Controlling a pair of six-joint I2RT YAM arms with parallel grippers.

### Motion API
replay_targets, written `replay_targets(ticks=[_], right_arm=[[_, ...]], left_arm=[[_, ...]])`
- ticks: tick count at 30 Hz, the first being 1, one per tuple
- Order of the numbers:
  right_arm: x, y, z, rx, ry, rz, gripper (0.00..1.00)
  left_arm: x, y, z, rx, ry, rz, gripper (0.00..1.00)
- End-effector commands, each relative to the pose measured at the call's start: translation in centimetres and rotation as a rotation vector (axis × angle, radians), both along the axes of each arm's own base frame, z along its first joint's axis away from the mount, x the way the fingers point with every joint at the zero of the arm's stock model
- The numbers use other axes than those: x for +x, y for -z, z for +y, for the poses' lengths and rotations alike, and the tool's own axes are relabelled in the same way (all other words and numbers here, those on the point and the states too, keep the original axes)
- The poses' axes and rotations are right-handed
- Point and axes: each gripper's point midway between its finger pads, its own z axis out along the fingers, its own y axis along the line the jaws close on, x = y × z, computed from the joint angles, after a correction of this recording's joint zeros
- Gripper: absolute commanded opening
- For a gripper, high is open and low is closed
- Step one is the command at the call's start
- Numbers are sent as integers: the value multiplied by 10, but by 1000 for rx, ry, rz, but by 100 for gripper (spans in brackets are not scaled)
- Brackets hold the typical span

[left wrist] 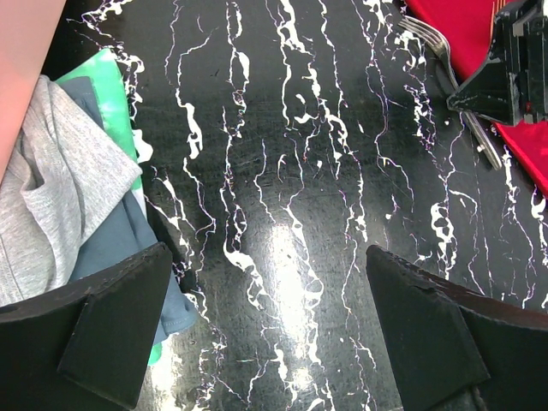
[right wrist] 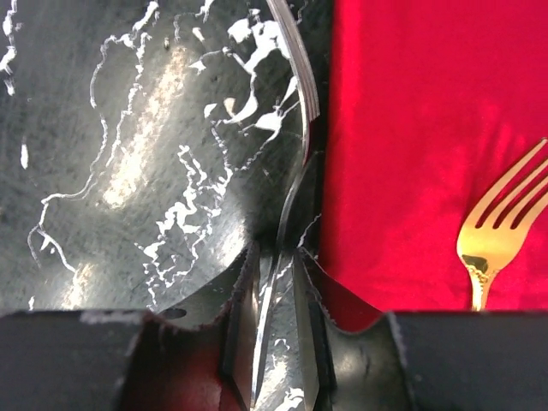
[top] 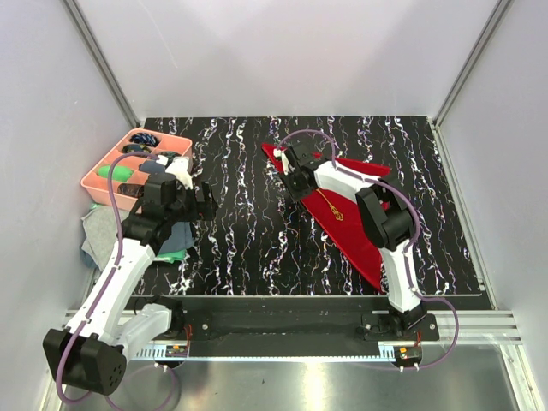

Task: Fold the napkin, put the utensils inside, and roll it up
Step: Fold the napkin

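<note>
1. The napkin, a red triangle, lies flat on the right half of the black marbled table, one point reaching far-left and another near-right.
2. The left gripper hovers over bare table just right of the cloth pile, its arm bent up from the near-left base, jaws spread wide and empty.
3. The right gripper reaches far-left over the napkin's left edge, fingers narrowly parted around the silver fork.
4. The gold fork rests on the red cloth.

Matt red cloth napkin, shiny metal fork
</note>
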Motion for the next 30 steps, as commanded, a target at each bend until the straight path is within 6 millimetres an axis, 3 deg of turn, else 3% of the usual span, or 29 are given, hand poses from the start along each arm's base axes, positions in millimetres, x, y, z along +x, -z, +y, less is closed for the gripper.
replay_targets(ticks=[1, 8, 12, 15, 23, 30], right_arm=[[7, 4, 5, -31, 13, -17, 31], [2, 20, 4, -85, 22, -2, 29], [-2, 17, 7, -72, 13, 9, 17], [-5, 3, 17, -16, -13, 14, 0], [-16, -49, 43, 158, -64, 17, 0], [-27, -84, 38, 204, -101, -22, 0]], left_arm=[[4, -2, -6, -19, 30, -14, 99], [3, -4, -6, -24, 32, -19, 99], [3, -4, -7, -26, 35, -20, 99], [2, -5, -7, -26, 36, -21, 99], [2, -4, -7, -25, 35, -19, 99], [2, -5, -7, -29, 36, -22, 99]])
